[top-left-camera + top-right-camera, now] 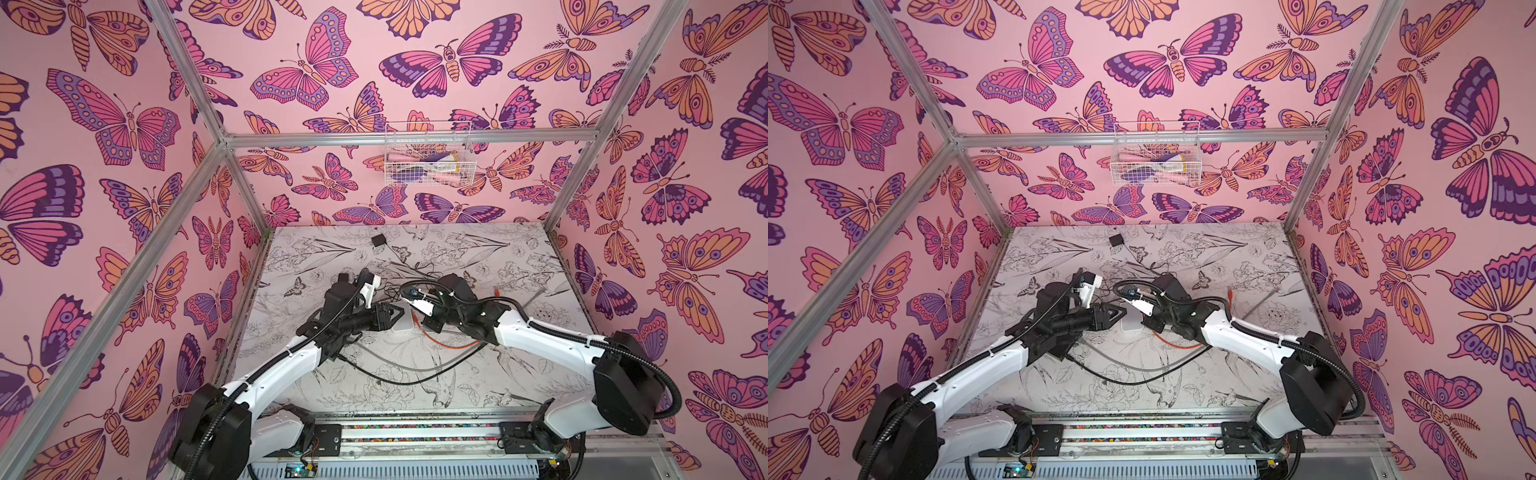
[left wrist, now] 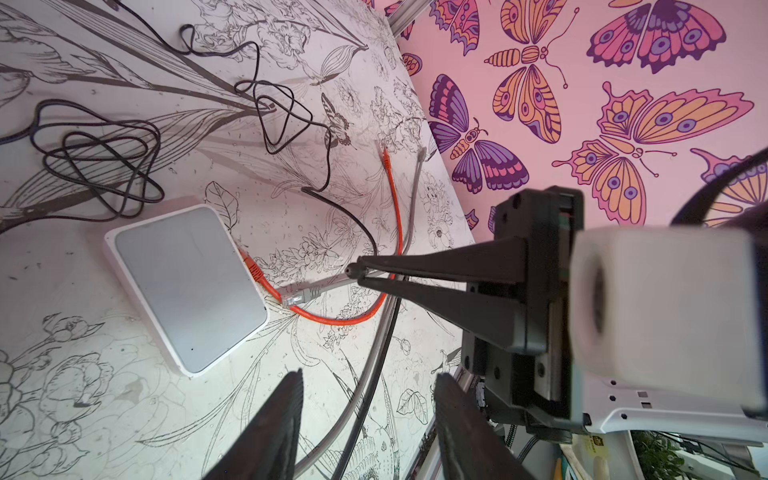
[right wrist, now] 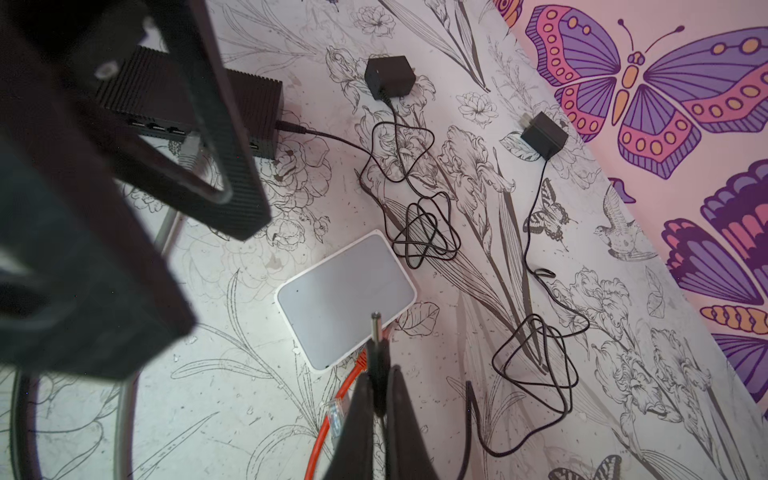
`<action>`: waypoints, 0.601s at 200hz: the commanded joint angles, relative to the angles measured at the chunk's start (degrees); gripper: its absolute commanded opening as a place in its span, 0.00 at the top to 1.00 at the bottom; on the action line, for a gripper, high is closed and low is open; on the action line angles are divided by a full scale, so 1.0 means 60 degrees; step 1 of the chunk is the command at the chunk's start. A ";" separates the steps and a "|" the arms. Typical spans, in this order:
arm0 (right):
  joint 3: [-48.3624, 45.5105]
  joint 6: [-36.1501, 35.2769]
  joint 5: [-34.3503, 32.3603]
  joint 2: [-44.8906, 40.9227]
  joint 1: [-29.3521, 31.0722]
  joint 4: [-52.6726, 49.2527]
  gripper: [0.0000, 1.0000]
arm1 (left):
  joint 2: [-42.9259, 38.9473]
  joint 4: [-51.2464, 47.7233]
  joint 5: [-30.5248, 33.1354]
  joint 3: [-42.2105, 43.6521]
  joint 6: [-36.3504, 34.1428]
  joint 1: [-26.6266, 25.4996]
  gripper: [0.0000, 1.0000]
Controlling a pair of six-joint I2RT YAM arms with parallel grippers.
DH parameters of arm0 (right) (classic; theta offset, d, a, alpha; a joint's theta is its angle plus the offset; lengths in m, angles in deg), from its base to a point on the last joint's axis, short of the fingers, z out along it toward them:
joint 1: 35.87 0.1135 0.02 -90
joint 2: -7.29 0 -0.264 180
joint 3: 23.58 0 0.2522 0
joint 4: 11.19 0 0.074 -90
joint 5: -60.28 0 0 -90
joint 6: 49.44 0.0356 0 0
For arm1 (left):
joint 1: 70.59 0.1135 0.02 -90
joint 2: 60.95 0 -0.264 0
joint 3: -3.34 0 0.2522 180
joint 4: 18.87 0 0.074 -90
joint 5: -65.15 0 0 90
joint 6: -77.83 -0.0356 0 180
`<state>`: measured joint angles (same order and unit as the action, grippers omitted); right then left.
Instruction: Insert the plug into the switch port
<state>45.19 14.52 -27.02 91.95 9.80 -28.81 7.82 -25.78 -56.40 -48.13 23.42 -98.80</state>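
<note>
White flat switch [image 1: 403, 324] lies flat mid-table, port edge facing 3 o'clock in both top views. Black barrel plug [image 3: 376, 332], metal tip bare, pinched in right gripper [image 3: 378, 374] just off that 3 o'clock edge, not inserted.

The switch [image 1: 402, 325] lay mid-way on the table [image 1: 478, 257], a coiled cord [image 1: 388, 291] just behind it, cables [image 1: 395, 366] before it, an adapter [image 1: 379, 241] near the back edge, and a basket [image 1: 428, 164] on the wall above.

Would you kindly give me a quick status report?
Right gripper shut on barrel plug, short of white switch. Left gripper open. Grey connector loose beside switch.
</note>
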 commanded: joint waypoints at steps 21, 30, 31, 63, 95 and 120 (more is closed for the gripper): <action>-0.0137 -0.0476 0.0173 -0.0295 0.0261 0.0211 1.00 | 0.0302 0.0310 -0.0059 -0.0249 -0.0080 -0.0113 0.51; -0.0143 -0.0479 0.0166 -0.0316 0.0342 0.0214 1.00 | 0.0367 0.0341 -0.0048 -0.0260 -0.0086 -0.0118 0.51; -0.0144 -0.0486 0.0165 -0.0321 0.0350 0.0201 1.00 | 0.0363 0.0347 -0.0054 -0.0261 -0.0087 -0.0118 0.51; -0.0157 -0.0523 0.0165 -0.0370 0.0519 0.0174 1.00 | 0.0476 0.0466 -0.0044 -0.0243 -0.0077 -0.0133 0.53; -0.0181 -0.0583 0.0241 -0.0432 0.0653 0.0143 1.00 | 0.0562 0.0576 0.0007 -0.0210 -0.0051 -0.0133 0.60; -0.0198 -0.0611 0.0254 -0.0458 0.0700 0.0102 1.00 | 0.0594 0.0656 -0.0014 -0.0203 -0.0022 -0.0133 0.68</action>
<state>44.64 11.94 -26.78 90.79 13.43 -28.59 11.04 -23.85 -56.36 -48.66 23.40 -99.41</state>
